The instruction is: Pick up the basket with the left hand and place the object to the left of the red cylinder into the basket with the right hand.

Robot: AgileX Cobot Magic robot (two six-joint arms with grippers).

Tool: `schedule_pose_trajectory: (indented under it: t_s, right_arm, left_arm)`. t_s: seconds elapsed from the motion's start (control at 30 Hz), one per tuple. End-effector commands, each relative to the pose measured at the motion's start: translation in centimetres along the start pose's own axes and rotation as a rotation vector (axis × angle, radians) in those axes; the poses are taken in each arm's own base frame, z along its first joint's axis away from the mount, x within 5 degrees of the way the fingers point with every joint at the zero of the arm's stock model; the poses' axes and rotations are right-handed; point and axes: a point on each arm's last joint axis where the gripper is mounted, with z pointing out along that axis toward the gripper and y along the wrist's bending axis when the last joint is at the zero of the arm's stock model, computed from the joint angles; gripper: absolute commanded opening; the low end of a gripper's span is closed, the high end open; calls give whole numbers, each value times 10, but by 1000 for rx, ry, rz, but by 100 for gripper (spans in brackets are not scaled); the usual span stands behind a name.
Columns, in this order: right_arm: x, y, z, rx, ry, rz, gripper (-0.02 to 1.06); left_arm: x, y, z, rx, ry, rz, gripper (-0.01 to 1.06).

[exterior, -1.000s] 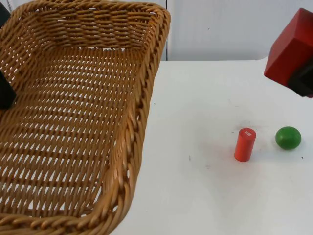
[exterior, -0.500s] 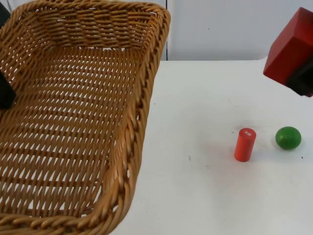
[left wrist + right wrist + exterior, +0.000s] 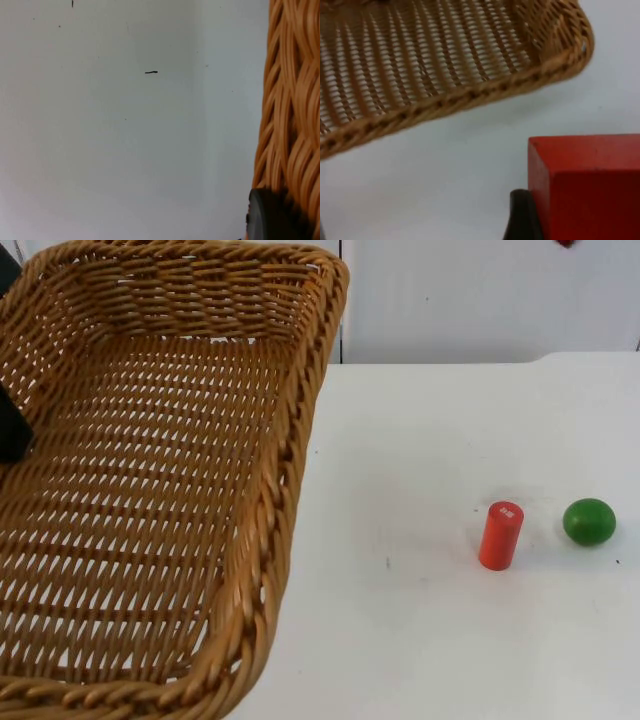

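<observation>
The large wicker basket (image 3: 150,500) hangs tilted over the left side of the table, and its woven rim (image 3: 290,125) is close in the left wrist view. My left gripper (image 3: 12,430) is shut on that rim at the basket's left side, with a black fingertip (image 3: 267,217) against the weave. On the table stands the red cylinder (image 3: 500,535). My right gripper is shut on a red block (image 3: 590,185), with one black fingertip (image 3: 521,215) beside it, held above the table to the right of the basket (image 3: 445,65). A red sliver of the block (image 3: 565,242) touches the top view's upper edge.
A green ball (image 3: 589,521) lies just right of the red cylinder. The grey partition wall (image 3: 480,300) closes off the table's far side. White table top (image 3: 400,640) lies open between the basket and the cylinder.
The right gripper with the red block has risen from the right edge of the top view to its upper edge. Basket, cylinder and ball have not moved.
</observation>
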Motion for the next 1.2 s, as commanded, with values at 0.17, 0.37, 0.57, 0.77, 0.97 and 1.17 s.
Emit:
schedule_pose_trajectory:
  t_s: [0.17, 0.37, 0.57, 0.77, 0.97, 1.17]
  right_arm:
    - [-55, 19, 55, -74, 53, -68, 0]
    - [-78, 41, 90, -75, 95, -117, 0]
    - [-96, 62, 121, -107, 103, -167, 0]
    - [-93, 61, 137, -106, 124, -134, 0]
    - [-92, 60, 147, -104, 128, -130, 0]
    - [-91, 59, 157, -103, 125, -126, 0]
  left_arm:
    - [1, -4, -2, 25, -5, -11, 0]
    - [1, -4, -2, 25, -5, -11, 0]
    - [1, -4, -2, 25, -5, -13, 0]
    - [1, -4, -2, 25, -5, -13, 0]
    - [1, -4, -2, 25, -5, -13, 0]
    - [1, -4, -2, 25, -5, -13, 0]
